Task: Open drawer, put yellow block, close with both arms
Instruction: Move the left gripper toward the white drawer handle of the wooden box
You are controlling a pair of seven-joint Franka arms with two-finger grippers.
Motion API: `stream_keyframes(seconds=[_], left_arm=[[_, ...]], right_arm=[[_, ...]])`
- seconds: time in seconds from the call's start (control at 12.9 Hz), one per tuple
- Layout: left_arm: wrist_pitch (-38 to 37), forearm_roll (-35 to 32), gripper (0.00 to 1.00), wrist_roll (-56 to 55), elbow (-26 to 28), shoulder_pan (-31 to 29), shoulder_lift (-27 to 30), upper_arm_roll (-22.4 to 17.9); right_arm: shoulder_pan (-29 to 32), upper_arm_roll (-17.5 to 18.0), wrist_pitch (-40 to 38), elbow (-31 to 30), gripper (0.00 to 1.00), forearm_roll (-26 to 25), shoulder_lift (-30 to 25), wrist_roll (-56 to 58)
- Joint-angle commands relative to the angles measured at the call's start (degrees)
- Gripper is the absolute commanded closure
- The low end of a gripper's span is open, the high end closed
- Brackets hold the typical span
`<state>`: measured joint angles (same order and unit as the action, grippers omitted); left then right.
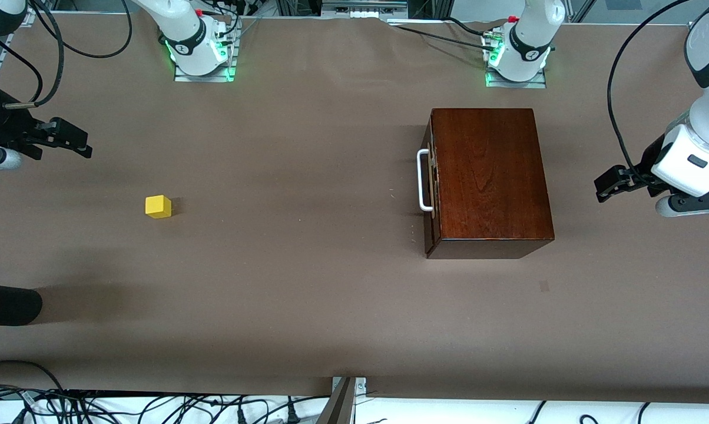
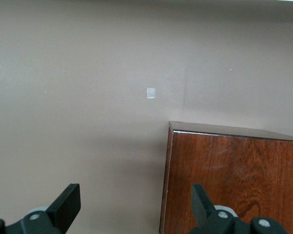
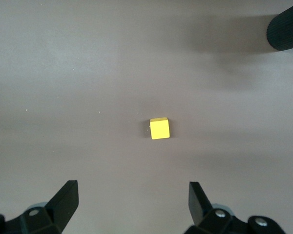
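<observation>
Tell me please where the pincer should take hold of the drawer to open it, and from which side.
Grip the white U-shaped handle on the drawer front, likely across its straight bar. Approach from the right arm's end of the table, where the handle stands off the dark wooden box and leaves a gap for one finger.

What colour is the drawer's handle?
White; the handle shows best in the front view.

Left claw [image 1: 609,186] and right claw [image 1: 75,140] both raised at their own table ends, fingers spread wide, empty.
</observation>
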<state>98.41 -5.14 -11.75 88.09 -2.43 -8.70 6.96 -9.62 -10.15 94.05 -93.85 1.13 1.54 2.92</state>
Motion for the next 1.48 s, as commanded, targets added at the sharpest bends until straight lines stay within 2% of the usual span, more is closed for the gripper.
stream_keyframes(seconds=[0.0, 0.85, 1.4], left_arm=[[-0.9, 0.9, 0.0, 1.3, -0.9, -0.3, -0.4, 0.3], [-0.8, 0.1, 0.0, 1.6, -3.1, 0.0, -1.3, 0.3], [-0.6, 0.9, 0.0, 1.0, -3.2, -0.1, -1.9, 0.2]], right_arm=[[0.6, 0.0, -0.5, 0.4, 0.0, -0.2, 0.1, -0.5], [0.6, -0.8, -0.9, 0.3, 0.0, -0.9, 0.3, -0.4], [0.4, -1.2, -1.0, -1.2, 0.0, -2.6, 0.3, -5.0]])
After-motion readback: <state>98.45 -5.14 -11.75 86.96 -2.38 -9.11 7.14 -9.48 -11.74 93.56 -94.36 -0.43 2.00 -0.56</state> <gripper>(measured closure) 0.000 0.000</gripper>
